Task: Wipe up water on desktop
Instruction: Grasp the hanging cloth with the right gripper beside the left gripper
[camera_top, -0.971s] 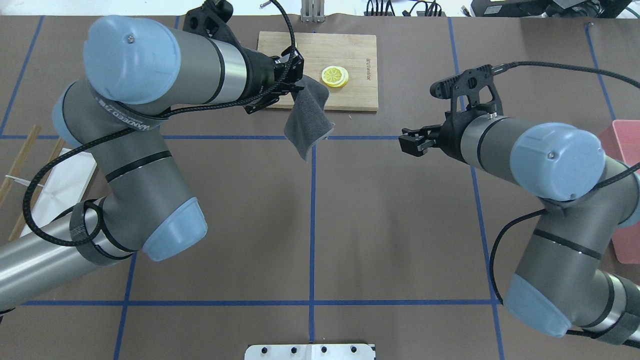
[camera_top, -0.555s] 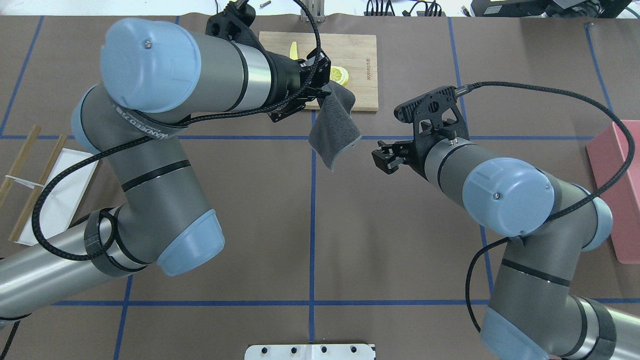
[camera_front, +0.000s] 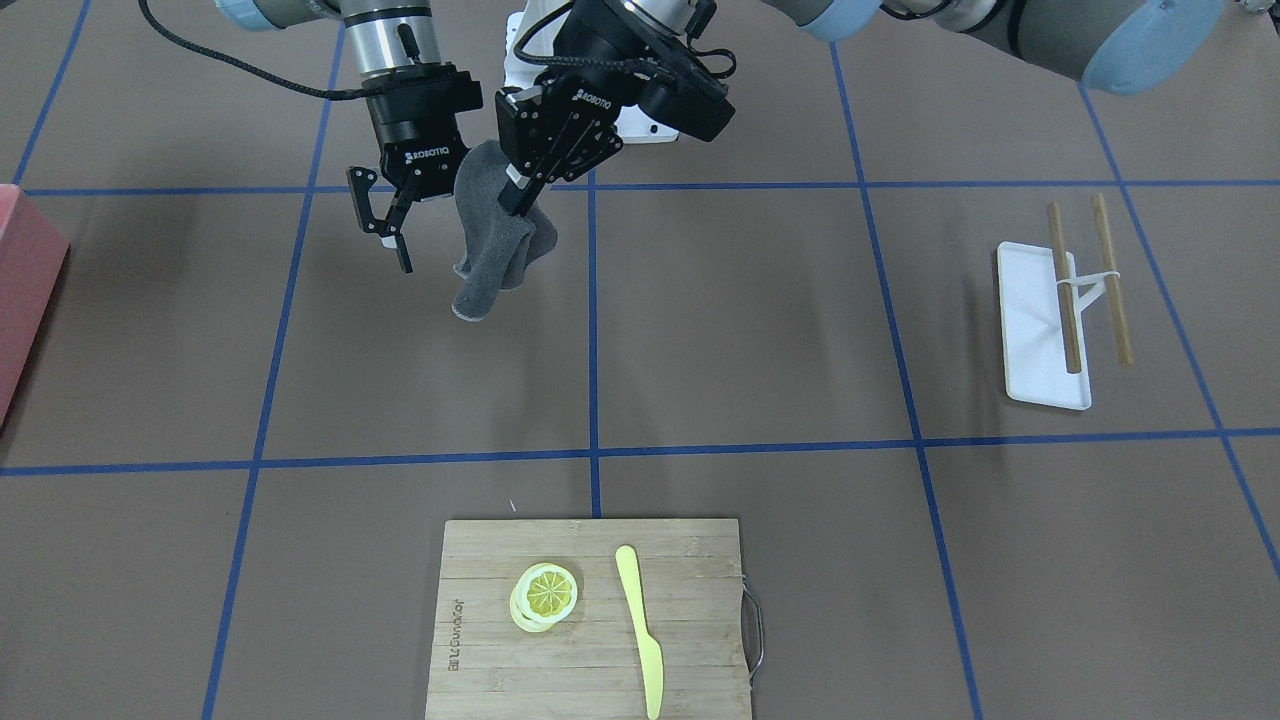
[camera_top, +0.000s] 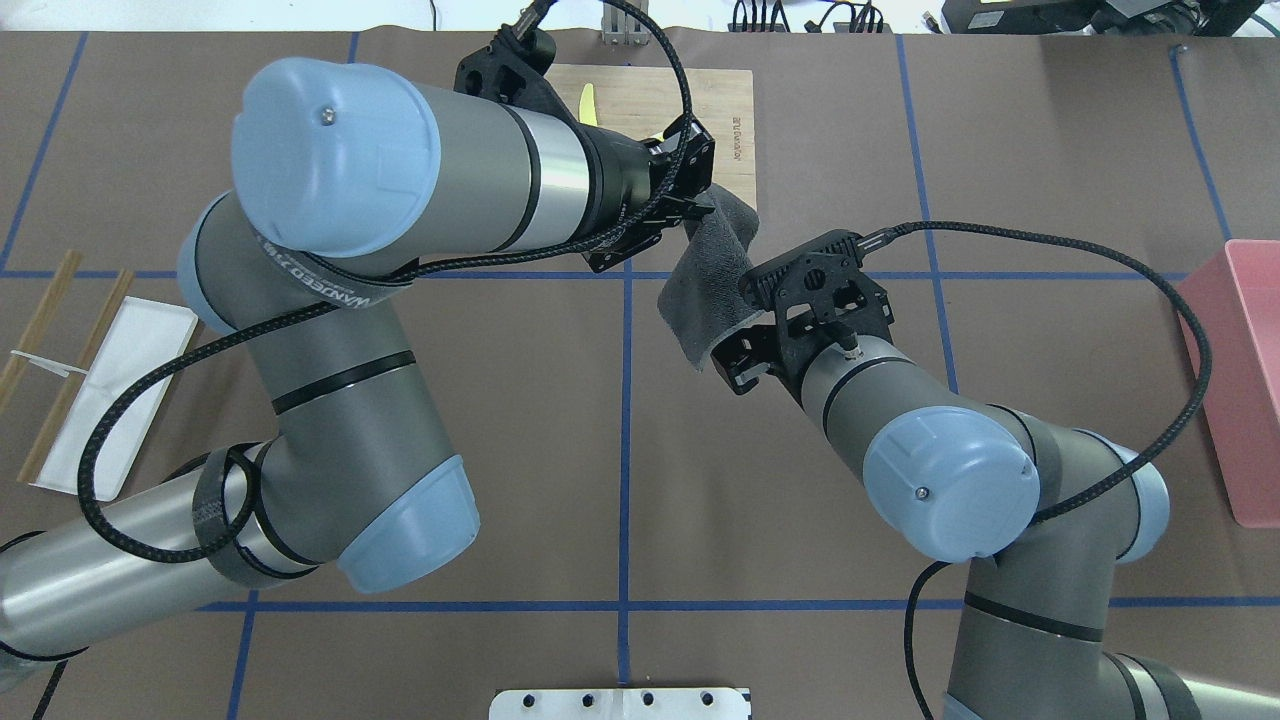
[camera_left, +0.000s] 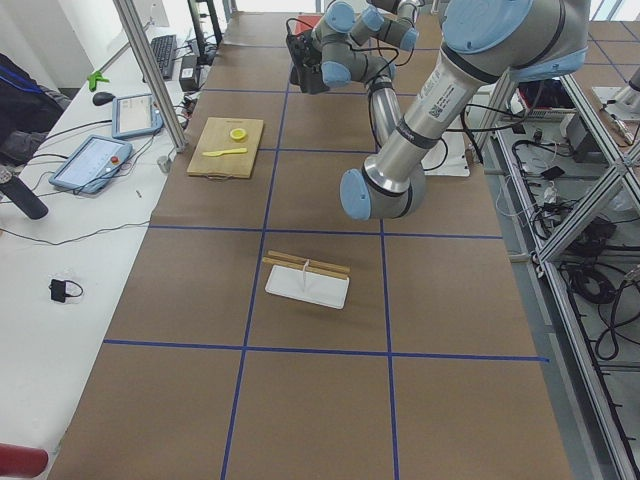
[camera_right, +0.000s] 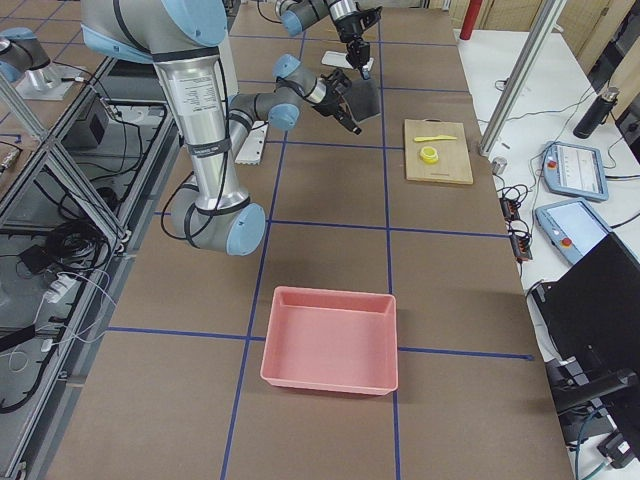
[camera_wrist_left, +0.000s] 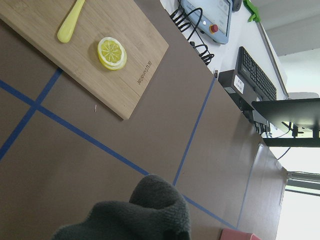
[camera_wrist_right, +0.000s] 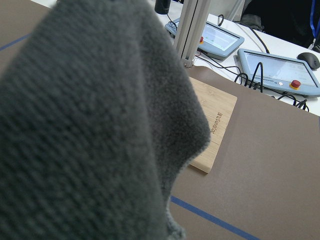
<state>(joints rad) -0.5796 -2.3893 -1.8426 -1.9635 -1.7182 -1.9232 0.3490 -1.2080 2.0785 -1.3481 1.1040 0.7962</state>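
Now the left gripper (camera_front: 516, 198) is pinching a grey cloth (camera_front: 490, 265) over the blue-taped bench (camera_front: 760, 320); the right gripper (camera_front: 388, 240) is hanging with jaws wide.

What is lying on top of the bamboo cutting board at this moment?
On the bamboo cutting board lie a small stack of lemon slices and a yellow knife, apart from each other. In the overhead view the left arm hides most of both.

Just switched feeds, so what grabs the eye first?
A grey cloth hangs from the left gripper over the middle of the desktop, the open right gripper close beside it. On the cutting board at the far edge lie lemon slices and a yellow knife.
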